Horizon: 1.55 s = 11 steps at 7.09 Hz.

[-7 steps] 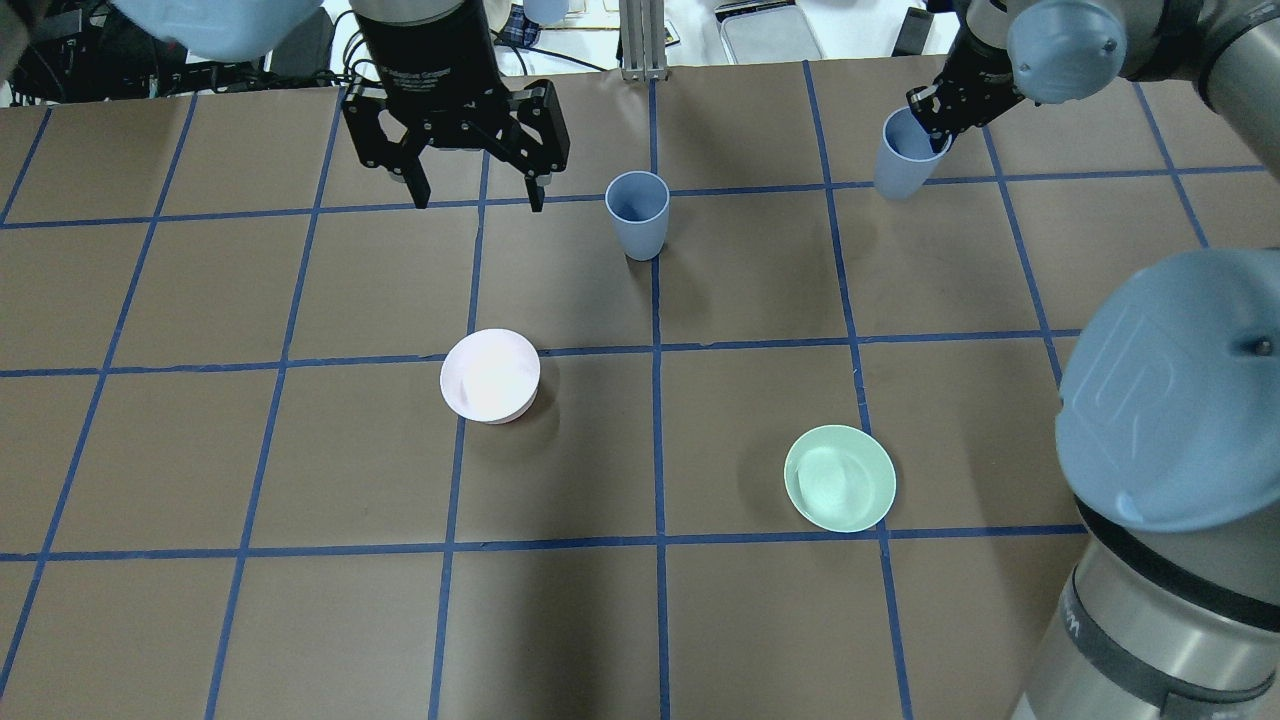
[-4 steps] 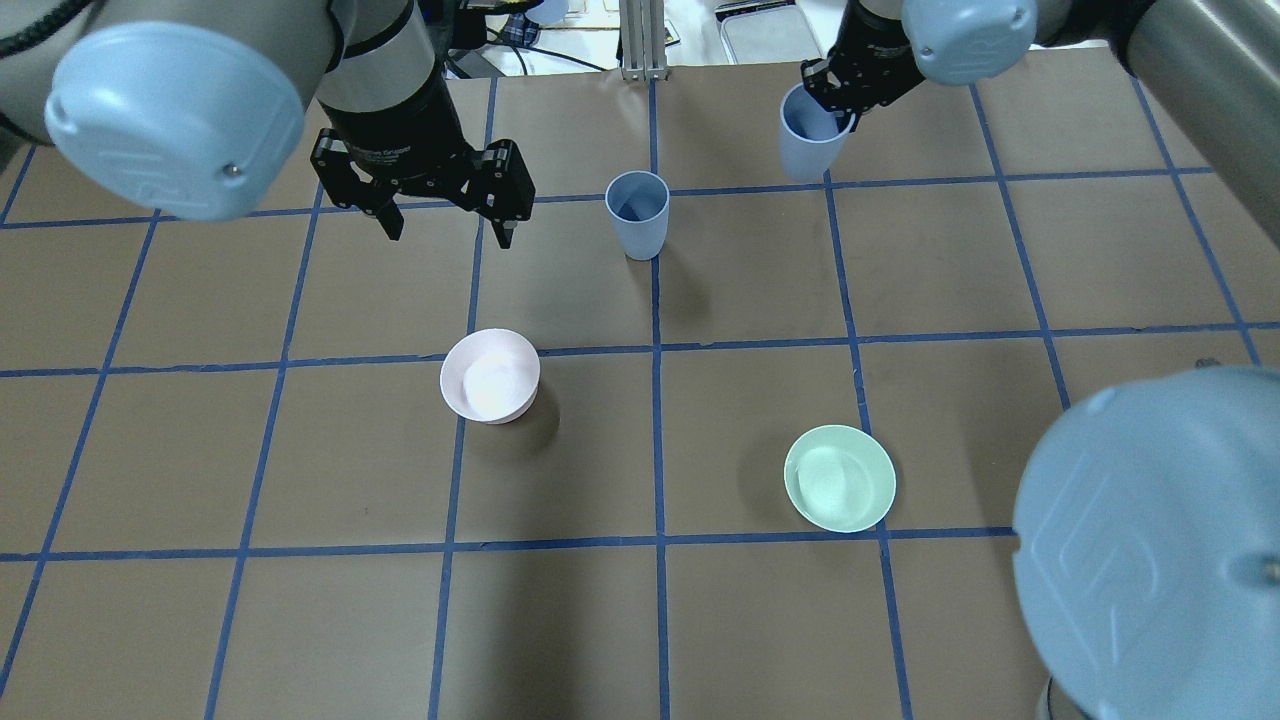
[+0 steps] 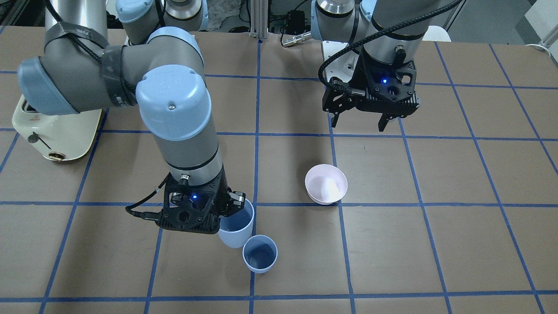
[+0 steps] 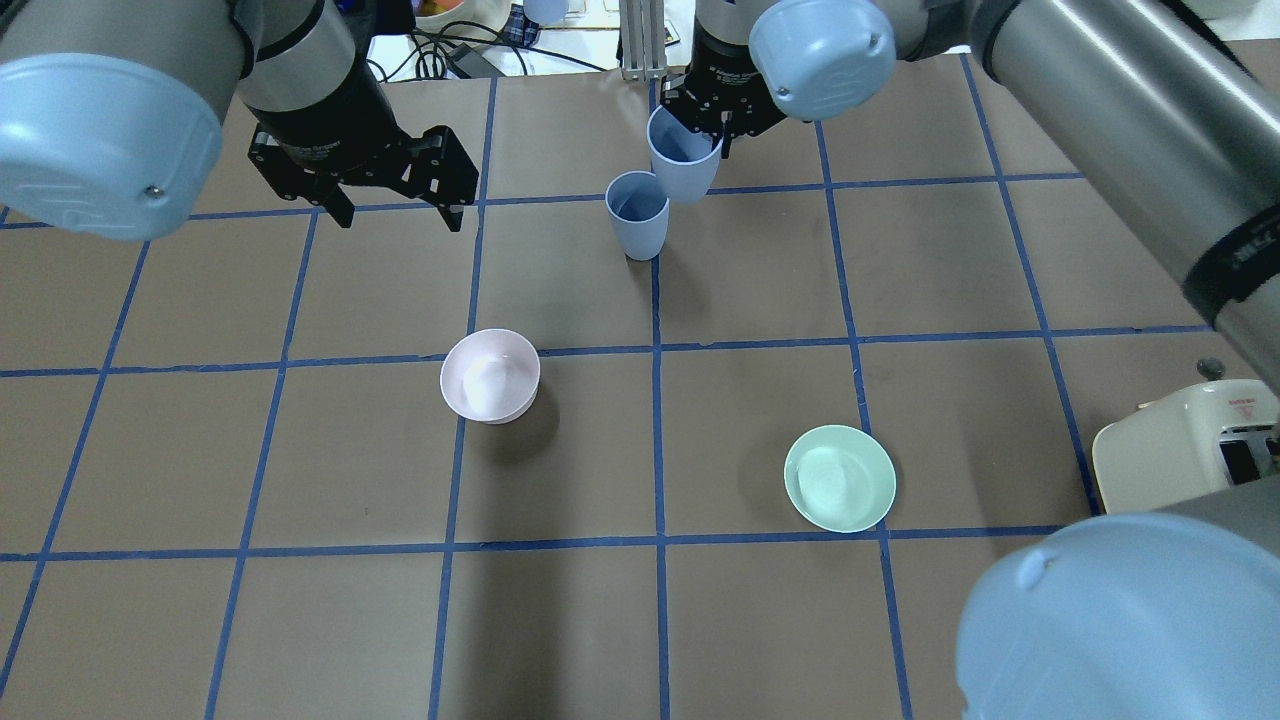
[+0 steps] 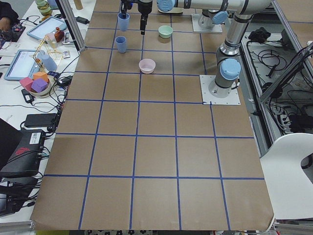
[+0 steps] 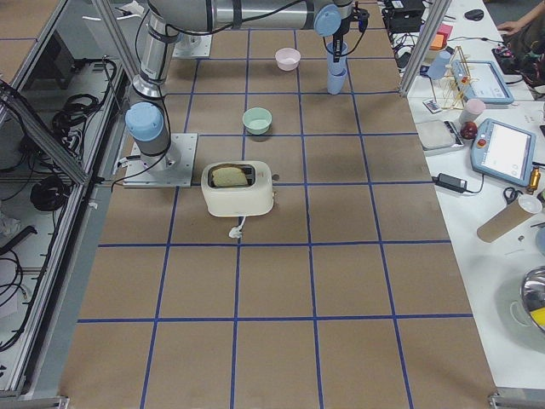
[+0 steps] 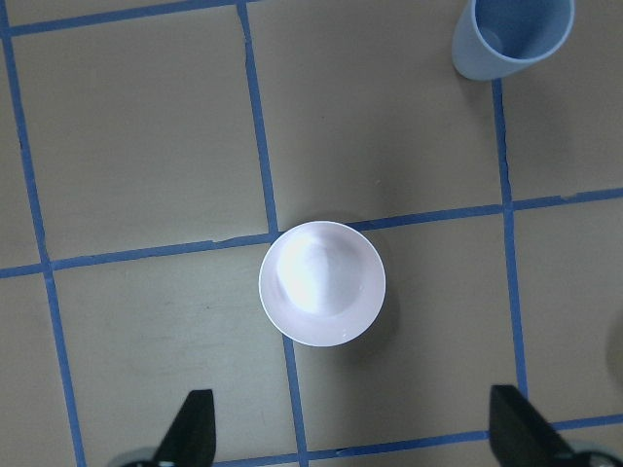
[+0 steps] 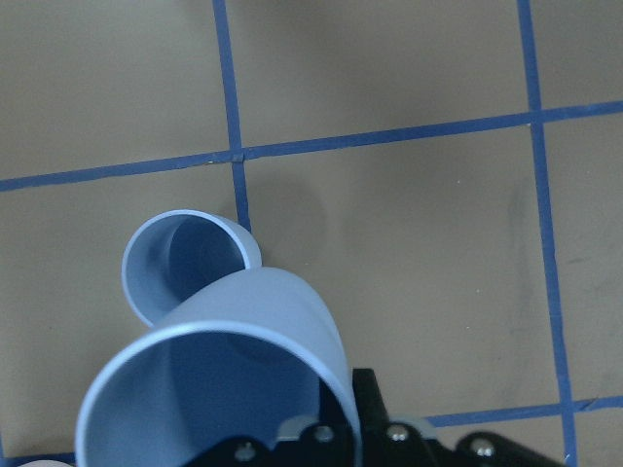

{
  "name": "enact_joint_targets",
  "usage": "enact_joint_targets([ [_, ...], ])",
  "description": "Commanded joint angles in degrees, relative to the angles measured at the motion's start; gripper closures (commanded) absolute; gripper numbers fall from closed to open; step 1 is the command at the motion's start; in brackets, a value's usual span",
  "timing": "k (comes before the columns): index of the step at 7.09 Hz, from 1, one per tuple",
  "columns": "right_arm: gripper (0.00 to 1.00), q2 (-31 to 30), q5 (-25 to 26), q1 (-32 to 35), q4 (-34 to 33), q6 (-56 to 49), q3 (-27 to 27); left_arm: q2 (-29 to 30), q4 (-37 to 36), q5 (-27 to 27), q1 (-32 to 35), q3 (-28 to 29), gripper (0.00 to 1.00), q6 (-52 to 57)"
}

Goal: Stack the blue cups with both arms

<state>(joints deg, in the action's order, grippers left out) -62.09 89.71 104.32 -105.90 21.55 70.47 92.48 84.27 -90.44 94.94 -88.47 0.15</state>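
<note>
Though the right gripper (image 3: 233, 205) is largely hidden under its own wrist, its fingers pinch the near rim of the held cup (image 4: 683, 152). The right wrist view cuts that cup off at the bottom. Since 0.6 s ago it has travelled across a grid square and now hangs tilted, off the table, just beside the standing cup (image 4: 637, 215); whether they touch I cannot tell. The left gripper (image 4: 396, 215) has drifted further from the cups, jaws spread wide and empty, above the pink bowl (image 4: 490, 375). Both cups are pale blue, tapered and darker inside.
</note>
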Motion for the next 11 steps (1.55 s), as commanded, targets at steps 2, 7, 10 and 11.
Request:
enact_joint_targets([
  [2,1.00,4.95,0.11,1.94,0.25,3.94,-4.89,-0.37,-0.07,0.00,-0.37,-0.03,0.00,0.03],
  [7,1.00,9.00,-0.24,2.64,1.14,4.47,-8.16,-0.28,0.20,-0.08,-0.55,-0.12,0.00,0.03],
  [10,1.00,10.06,-0.06,2.29,0.87,4.38,-8.07,-0.28,0.37,-0.09,-0.63,-0.12,0.00,0.03],
  [11,0.83,10.50,-0.58,2.29,0.52,4.55,-8.16,-0.28,0.46,-0.17,-0.81,-0.12,0.00,0.03],
])
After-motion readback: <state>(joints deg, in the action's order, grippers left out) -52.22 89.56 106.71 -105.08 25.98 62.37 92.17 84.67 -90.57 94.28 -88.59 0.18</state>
